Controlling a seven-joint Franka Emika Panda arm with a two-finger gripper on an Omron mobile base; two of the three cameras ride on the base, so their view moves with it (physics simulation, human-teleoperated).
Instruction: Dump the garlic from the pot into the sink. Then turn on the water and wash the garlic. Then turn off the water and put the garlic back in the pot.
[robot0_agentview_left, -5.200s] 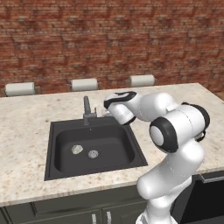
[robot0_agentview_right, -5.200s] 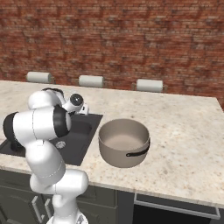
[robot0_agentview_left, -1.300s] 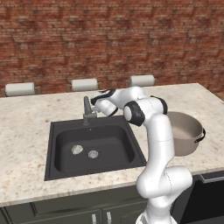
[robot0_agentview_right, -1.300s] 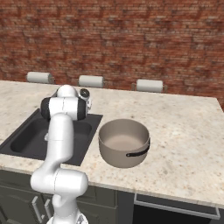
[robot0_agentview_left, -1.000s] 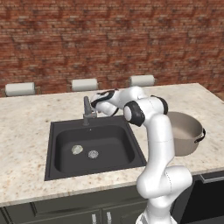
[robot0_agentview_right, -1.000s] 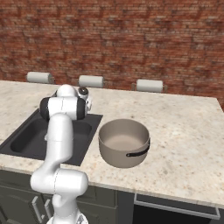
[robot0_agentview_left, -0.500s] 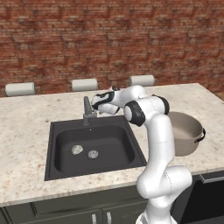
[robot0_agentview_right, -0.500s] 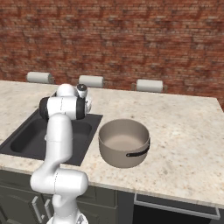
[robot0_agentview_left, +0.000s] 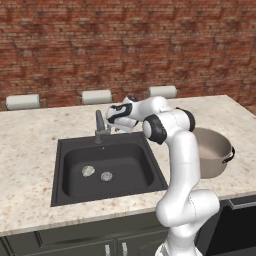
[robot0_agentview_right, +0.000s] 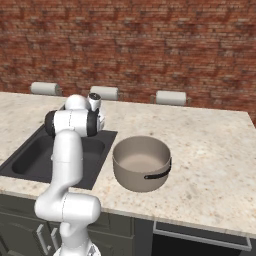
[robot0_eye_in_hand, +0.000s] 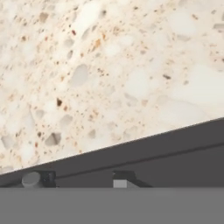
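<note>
Pincer beside faucet; jaw state cannot be told. Garlic lies in sink below it.

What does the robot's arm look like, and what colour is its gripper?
The arm is made of glossy white rounded segments with dark, near-black bands at the joints, rising from a bulbous white base. No cables or markings show. The gripper is a white hand with dark patches; in the hand view its finger tips are small and dark grey.
</note>
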